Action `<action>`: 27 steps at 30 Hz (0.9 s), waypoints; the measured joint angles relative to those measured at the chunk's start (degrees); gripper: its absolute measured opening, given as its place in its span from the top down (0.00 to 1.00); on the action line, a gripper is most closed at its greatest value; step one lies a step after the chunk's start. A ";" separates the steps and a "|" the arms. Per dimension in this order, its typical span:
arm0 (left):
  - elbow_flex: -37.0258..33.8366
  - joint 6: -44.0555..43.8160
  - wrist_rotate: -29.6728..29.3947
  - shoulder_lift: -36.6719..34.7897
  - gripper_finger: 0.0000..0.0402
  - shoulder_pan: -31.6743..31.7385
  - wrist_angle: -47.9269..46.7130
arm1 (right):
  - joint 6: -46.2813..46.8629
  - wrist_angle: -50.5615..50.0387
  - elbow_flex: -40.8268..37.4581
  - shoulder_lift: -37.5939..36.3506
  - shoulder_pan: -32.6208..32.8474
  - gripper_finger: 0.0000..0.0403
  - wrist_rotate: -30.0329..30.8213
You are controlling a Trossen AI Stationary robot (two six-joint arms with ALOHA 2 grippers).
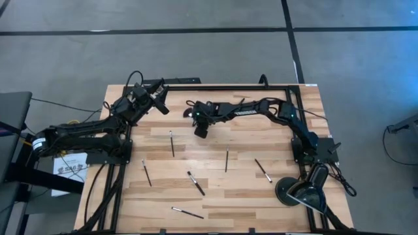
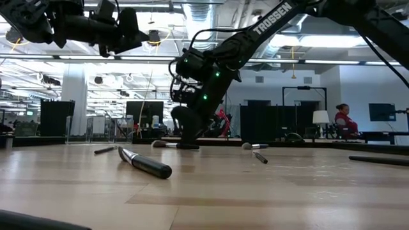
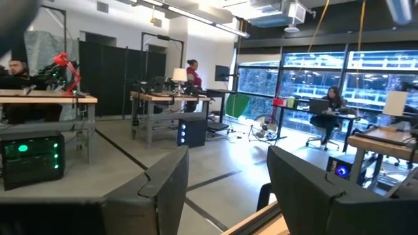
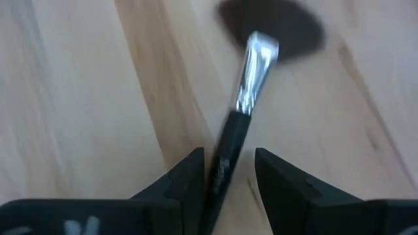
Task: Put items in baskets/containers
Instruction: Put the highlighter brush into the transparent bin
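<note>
Right gripper sits low on the wooden table, fingers parted around a black-handled, silver-ferruled fan brush. Left gripper hangs raised, fingers partly open.

Left gripper jaws stand apart (pointing into the room), a person beyond desks.

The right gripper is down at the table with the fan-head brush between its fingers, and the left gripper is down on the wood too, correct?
Not quite. The left gripper is raised off the table, open and empty, as the low view shows. The rest holds: the right gripper is down at the table with the fan-head brush between its fingers.
</note>
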 joint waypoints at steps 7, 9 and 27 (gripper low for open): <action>0.05 0.42 0.24 -1.17 0.49 -0.30 -0.18 | 2.37 0.84 -0.18 0.59 0.25 0.68 0.25; 0.05 0.45 0.26 -1.17 0.49 -0.30 -0.33 | 2.39 0.98 -0.20 0.79 0.38 0.70 -0.04; 0.05 0.46 0.50 -1.15 0.49 -0.33 -3.14 | 1.71 -1.69 -0.58 -0.63 1.91 0.92 0.17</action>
